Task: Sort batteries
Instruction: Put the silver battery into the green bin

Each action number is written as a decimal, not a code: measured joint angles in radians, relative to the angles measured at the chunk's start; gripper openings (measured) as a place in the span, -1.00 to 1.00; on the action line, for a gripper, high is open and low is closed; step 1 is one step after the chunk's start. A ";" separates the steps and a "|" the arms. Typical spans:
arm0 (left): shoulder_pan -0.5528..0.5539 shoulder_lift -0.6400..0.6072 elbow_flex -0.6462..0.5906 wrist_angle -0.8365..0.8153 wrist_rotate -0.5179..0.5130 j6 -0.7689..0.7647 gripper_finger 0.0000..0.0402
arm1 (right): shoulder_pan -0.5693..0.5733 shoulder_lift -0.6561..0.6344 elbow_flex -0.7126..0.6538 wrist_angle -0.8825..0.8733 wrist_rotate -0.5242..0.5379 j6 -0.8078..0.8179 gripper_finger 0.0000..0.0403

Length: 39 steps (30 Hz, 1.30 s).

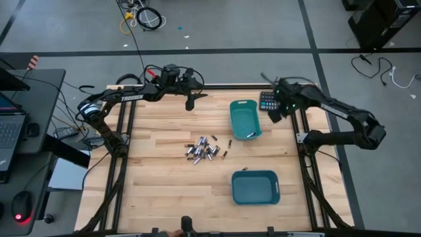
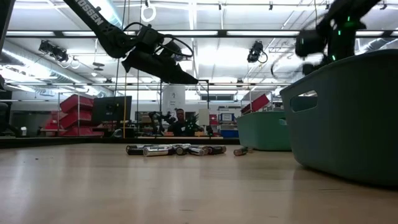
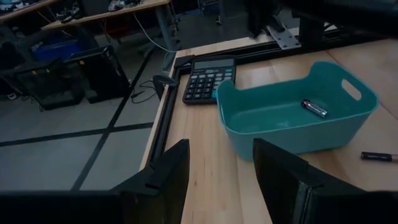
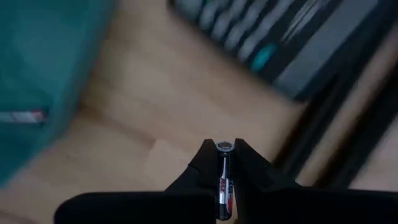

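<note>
Right gripper (image 4: 222, 163), clamped on a battery (image 4: 224, 180) at two o'clock beside the calculator (image 1: 267, 101), could be opened prematurely, missing the bin (image 1: 245, 119).

Grey floor (image 1: 263, 26) with dark seams surrounds the table, cables (image 1: 141, 16) strewn on it. A laptop (image 1: 10, 128) sits on a side desk. Ceiling strip lights (image 2: 261, 32) glow above red shelving (image 2: 74, 115).

"TROSSEN" reads along the left arm (image 1: 131, 98).
</note>
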 joint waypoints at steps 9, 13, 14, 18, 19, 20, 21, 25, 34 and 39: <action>-0.035 0.000 -0.001 0.280 0.146 -0.162 -0.12 | 0.111 -0.131 0.102 0.545 -0.149 -0.165 -0.92; -0.062 0.000 0.000 0.376 0.145 -0.233 -0.12 | 0.205 -0.083 0.102 0.776 -0.222 -0.248 -0.92; -0.072 0.000 0.000 0.387 0.145 -0.236 -0.12 | 0.231 -0.066 0.101 0.845 -0.244 -0.273 -0.92; -0.112 0.000 0.000 0.418 0.142 -0.237 -0.12 | 0.303 0.015 0.101 1.089 -0.336 -0.364 -0.92; -0.119 0.000 0.000 0.429 0.137 -0.242 -0.12 | 0.314 0.037 0.101 1.138 -0.356 -0.383 -0.92; -0.125 0.000 0.000 0.446 0.134 -0.253 -0.12 | 0.323 0.059 0.100 1.186 -0.376 -0.400 -0.92; -0.132 0.000 0.000 0.461 0.132 -0.263 -0.12 | 0.329 0.082 0.100 1.232 -0.399 -0.411 -0.92; -0.147 0.000 0.001 0.498 0.129 -0.289 -0.12 | 0.344 0.174 0.100 1.396 -0.472 -0.422 -0.92; -0.150 0.000 0.001 0.491 0.122 -0.315 -0.12 | 0.347 0.290 0.100 1.558 -0.486 -0.455 -0.92; -0.150 0.000 0.001 0.489 0.123 -0.315 -0.12 | 0.347 0.335 0.100 1.635 -0.488 -0.464 -0.92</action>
